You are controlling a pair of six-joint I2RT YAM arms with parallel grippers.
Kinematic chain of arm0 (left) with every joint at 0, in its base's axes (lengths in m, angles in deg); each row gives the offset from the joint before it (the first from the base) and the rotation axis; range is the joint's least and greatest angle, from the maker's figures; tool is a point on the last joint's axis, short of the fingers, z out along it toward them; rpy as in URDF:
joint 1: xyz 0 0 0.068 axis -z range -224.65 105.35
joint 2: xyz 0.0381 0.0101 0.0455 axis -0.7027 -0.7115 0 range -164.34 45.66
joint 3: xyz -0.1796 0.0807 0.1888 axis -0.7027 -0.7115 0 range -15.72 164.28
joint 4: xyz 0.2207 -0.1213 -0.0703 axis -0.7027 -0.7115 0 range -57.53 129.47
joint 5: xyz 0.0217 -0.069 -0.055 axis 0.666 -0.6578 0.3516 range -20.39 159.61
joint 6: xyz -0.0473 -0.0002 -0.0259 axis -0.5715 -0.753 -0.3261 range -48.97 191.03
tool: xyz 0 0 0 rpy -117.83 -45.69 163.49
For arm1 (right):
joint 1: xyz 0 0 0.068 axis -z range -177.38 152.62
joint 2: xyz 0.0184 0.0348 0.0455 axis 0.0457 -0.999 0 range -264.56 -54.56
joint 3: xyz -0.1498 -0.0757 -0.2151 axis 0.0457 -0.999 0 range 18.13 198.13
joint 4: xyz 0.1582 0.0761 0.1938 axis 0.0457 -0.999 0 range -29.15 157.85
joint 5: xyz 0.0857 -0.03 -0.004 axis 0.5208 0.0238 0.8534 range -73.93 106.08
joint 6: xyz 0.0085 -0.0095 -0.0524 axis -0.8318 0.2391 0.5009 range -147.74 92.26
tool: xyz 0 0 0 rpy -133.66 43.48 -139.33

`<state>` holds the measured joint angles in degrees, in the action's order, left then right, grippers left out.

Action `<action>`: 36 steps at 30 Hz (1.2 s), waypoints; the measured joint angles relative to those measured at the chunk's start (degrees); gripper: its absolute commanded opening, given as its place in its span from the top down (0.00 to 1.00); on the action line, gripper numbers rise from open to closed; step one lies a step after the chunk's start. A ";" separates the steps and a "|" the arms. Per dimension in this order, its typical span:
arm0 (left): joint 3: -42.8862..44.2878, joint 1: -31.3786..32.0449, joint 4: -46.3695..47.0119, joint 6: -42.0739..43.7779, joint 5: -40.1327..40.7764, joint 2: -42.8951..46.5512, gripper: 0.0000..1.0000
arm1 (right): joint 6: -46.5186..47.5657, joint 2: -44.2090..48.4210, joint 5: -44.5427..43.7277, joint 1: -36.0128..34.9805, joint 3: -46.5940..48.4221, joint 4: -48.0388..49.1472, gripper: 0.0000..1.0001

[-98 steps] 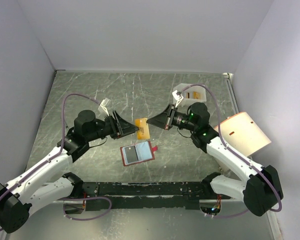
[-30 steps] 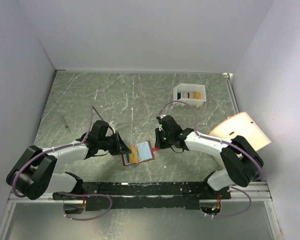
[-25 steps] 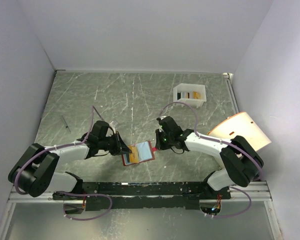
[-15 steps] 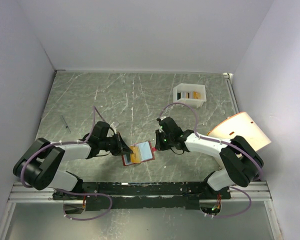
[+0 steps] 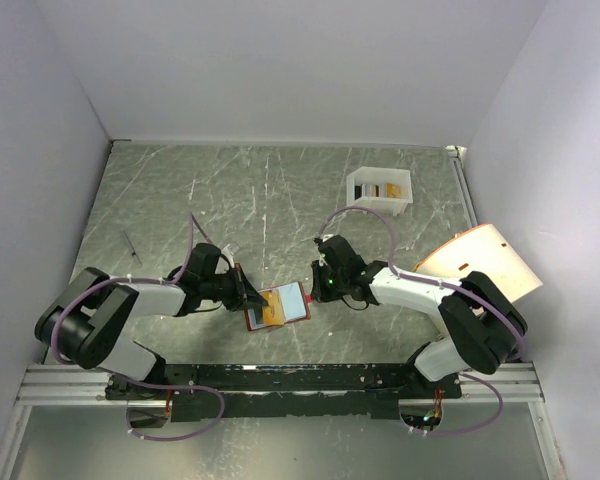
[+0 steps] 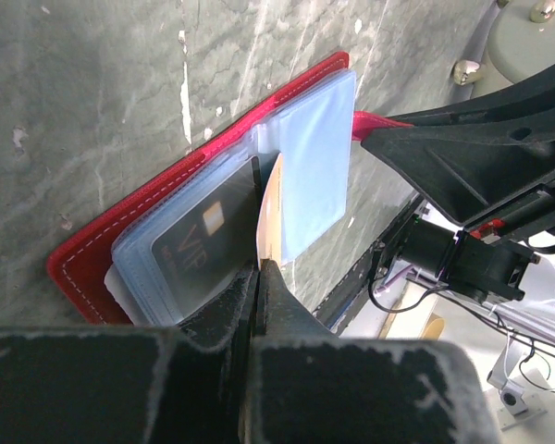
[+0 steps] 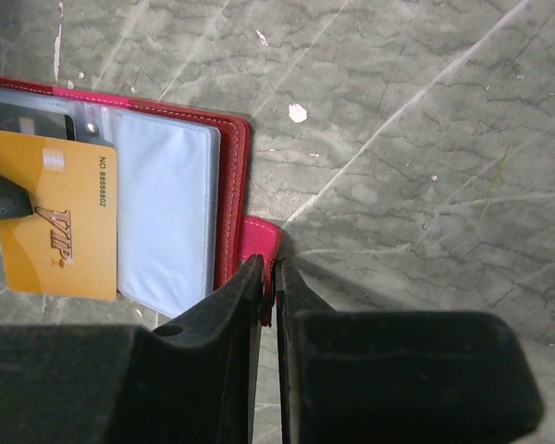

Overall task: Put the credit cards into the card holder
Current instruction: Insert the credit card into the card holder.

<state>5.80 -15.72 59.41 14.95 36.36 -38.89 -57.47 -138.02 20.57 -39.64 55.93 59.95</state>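
Card holder (image 7: 233,185) open flat — orange card (image 7: 60,227) atop, dark card (image 6: 199,250) sleeved w/in.

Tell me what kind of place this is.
Probably a robot lab test cell: plain white walls box in a marbled grey-green tabletop, two white-and-black arms are bolted to a black rail, and the props are few: a red folding wallet, a white open-topped box of cards.

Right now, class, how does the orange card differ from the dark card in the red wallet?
The orange card is pinched by the left gripper and tilts up; the dark card lies flat, sleeved in the card holder. The orange card is gold-orange, the dark card near-black. Both read VIP.
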 measured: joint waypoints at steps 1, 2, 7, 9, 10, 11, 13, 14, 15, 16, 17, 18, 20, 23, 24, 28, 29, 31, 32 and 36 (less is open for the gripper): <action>0.00 -0.02 0.13 -0.09 0.00 -0.13 0.93 | -0.02 0.00 -0.02 -0.02 0.00 0.02 0.90; 0.00 -0.04 0.24 -0.11 0.00 -0.22 0.93 | -0.04 0.00 -0.02 -0.07 0.00 0.02 0.91; 0.00 -0.15 0.50 -0.11 0.09 -0.72 0.93 | -0.46 0.13 -0.02 -0.15 -0.11 0.20 0.91; 0.00 -0.24 1.01 -0.11 0.17 -1.14 0.93 | -0.72 0.42 -0.04 -0.17 -0.55 0.42 0.92; 0.00 -0.24 1.51 -0.11 0.20 -1.46 0.93 | -0.90 0.61 -0.07 -0.17 -0.76 0.50 0.92; 0.00 -0.24 1.77 -0.15 0.22 -1.68 0.93 | -0.98 0.81 -0.07 -0.17 -0.98 0.57 0.92; 0.00 -0.24 2.60 -0.35 0.20 -2.25 0.93 | -1.16 1.05 -0.07 -0.17 -1.31 0.81 0.92; 0.00 -0.26 2.97 -0.37 0.20 -2.45 0.93 | -1.25 1.09 -0.07 -0.17 -1.49 0.92 0.93; 0.00 -0.28 3.21 -0.48 0.20 -2.58 0.93 | -1.31 1.14 -0.07 -0.17 -1.60 1.03 0.93; 0.00 -0.28 3.43 -0.52 0.20 -2.67 0.93 | -1.36 1.14 -0.04 -0.17 -1.66 1.14 0.93; 0.00 -0.28 3.69 -0.55 0.22 -2.71 0.93 | -1.38 1.14 -0.04 -0.17 -1.70 1.22 0.93; 0.00 -0.28 3.98 -0.55 0.22 -2.78 0.93 | -1.40 1.14 -0.02 -0.17 -1.79 1.33 0.93; 0.00 -0.28 4.24 -0.52 0.22 -2.82 0.93 | -1.53 1.16 0.00 -0.20 -1.88 1.51 0.94; 0.00 -0.31 4.50 -0.37 0.44 -2.91 0.93 | -1.66 1.16 0.02 -0.20 -1.90 1.62 0.94; 0.02 -0.31 4.61 -0.26 0.52 -3.02 0.93 | -1.75 1.16 0.00 -0.22 -1.92 1.64 0.94; 0.00 -0.31 6.29 -0.07 0.66 -4.26 0.93 | -1.81 1.36 0.00 -0.24 -2.12 1.77 0.95; 0.00 -0.31 7.23 -0.09 0.66 -4.72 0.93 | -1.81 1.38 0.00 -0.24 -2.21 1.88 0.95; 0.00 -0.31 8.79 -0.11 0.63 -5.46 0.93 | -1.97 1.49 0.00 -0.24 -2.34 2.08 0.95; 0.00 -0.31 9.51 -0.09 0.63 -5.88 0.93 | -2.01 1.60 0.00 -0.24 -2.43 2.08 0.95; 0.00 -0.31 11.65 -0.31 0.44 -7.37 0.93 | -2.40 1.95 0.00 -0.24 -2.69 2.14 0.95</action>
<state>5.80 -16.02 71.06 14.65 36.79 -46.25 -59.88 -136.07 20.57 -39.88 53.24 62.09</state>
